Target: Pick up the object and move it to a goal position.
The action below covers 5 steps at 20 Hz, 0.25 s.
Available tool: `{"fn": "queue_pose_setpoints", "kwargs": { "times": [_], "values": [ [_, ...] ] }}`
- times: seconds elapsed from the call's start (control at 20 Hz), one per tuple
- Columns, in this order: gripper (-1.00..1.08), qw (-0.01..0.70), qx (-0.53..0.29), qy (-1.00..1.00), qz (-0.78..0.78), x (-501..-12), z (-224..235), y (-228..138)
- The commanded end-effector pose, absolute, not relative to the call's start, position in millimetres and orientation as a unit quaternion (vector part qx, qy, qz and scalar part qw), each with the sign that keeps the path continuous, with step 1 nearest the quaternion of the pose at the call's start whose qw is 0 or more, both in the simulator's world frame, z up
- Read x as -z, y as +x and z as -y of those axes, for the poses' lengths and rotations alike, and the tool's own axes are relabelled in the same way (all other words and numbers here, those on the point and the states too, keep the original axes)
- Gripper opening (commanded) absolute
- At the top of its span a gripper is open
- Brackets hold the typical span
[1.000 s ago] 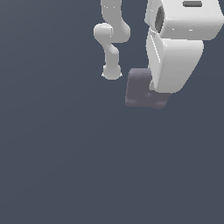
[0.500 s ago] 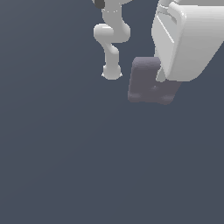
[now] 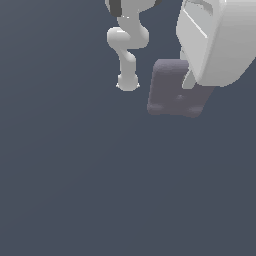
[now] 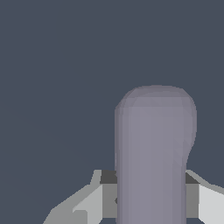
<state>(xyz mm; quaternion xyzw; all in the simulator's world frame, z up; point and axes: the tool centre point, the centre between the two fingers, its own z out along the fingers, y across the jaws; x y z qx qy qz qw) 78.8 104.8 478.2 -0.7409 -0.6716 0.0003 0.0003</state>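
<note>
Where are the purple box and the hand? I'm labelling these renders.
purple box (image 4: 151, 148): wrist view, middle of its broad rounded face.
purple box (image 3: 170, 90): exterior view, its upper face.
hand (image 4: 151, 197): wrist view, midway between the fingertips, box in between.

Bare simulator scene, flat grey floor (image 3: 75, 190)

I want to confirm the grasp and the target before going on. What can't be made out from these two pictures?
- Exterior view: the white gripper body covers its fingertips and the far edge of the greyish-purple rounded box.
- Wrist view: the box fills the gap between the grey fingers, hiding pad contact; the frame edge cuts off its near end.
- No goal marker shows in either view.
</note>
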Motion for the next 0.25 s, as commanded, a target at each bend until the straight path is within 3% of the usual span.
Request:
{"fn": "queue_pose_setpoints", "kwargs": {
  "times": [0.0,0.2],
  "values": [
    [-1.0,0.0,0.0,-0.741,0.672,-479.8,-104.8,79.3],
    [-1.0,0.0,0.0,-0.741,0.672,-480.4,-104.9,79.7]
  ]
}}
